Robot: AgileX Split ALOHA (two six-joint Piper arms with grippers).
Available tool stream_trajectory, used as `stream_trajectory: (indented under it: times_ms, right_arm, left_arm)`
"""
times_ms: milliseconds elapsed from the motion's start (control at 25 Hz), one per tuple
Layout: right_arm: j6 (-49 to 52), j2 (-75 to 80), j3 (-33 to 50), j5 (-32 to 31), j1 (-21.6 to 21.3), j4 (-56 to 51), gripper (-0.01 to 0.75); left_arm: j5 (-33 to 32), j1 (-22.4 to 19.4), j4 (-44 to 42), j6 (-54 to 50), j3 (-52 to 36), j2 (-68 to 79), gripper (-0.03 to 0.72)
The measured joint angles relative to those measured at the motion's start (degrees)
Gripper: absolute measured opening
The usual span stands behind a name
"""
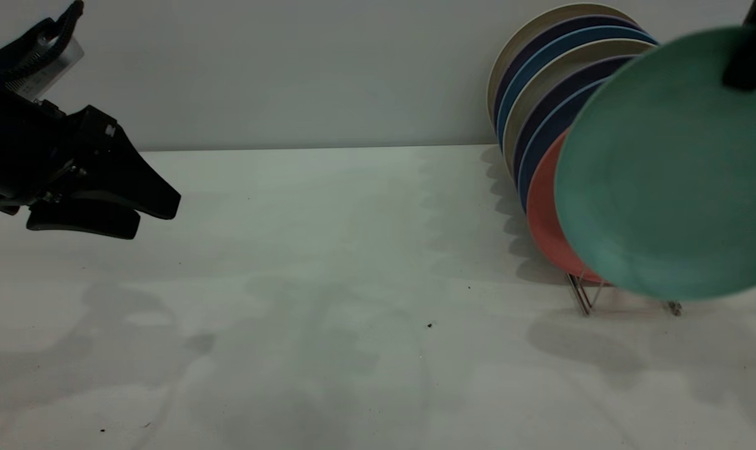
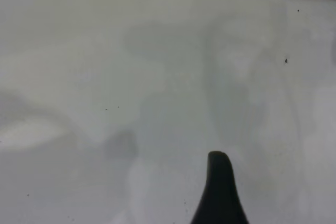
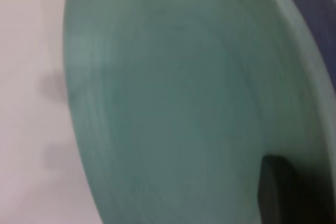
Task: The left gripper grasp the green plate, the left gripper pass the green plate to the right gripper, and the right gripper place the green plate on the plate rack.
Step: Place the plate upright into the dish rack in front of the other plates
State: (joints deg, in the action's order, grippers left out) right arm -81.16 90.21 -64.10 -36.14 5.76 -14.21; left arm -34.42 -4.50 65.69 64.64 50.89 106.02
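Teal-green plate hangs tilted just in front of the plate rack, clear of the table, overlapping the salmon plate. Right gripper pinches its upper rim, jaws clamped, likely to drop it into a front slot. Left gripper, well apart from the rack, holds nothing, jaws wide open.
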Motion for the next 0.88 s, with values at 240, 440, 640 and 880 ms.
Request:
stream_trajectory:
  times_ms: [240,440,640,880]
  right_arm:
    - [-0.3,-0.1,-0.8,3.4,0.0,2.1,0.067]
    - [-0.3,-0.1,-0.8,4.4,0.0,4.1,0.067]
    - [-0.3,-1.0,-0.8,5.1,0.0,4.4,0.067]
    - [-0.3,-2.3,-1.2,5.6,0.0,4.4,0.067]
  left_arm:
    - [0.9,0.0,0.0,0.0,0.0,0.0,0.592]
    - [1.6,0.0,0.0,0.0,0.0,0.0,0.592]
    - [2.2,0.0,0.0,0.0,0.0,0.0,0.592]
    - [2.3,0.0,0.0,-0.2,0.0,0.0,0.592]
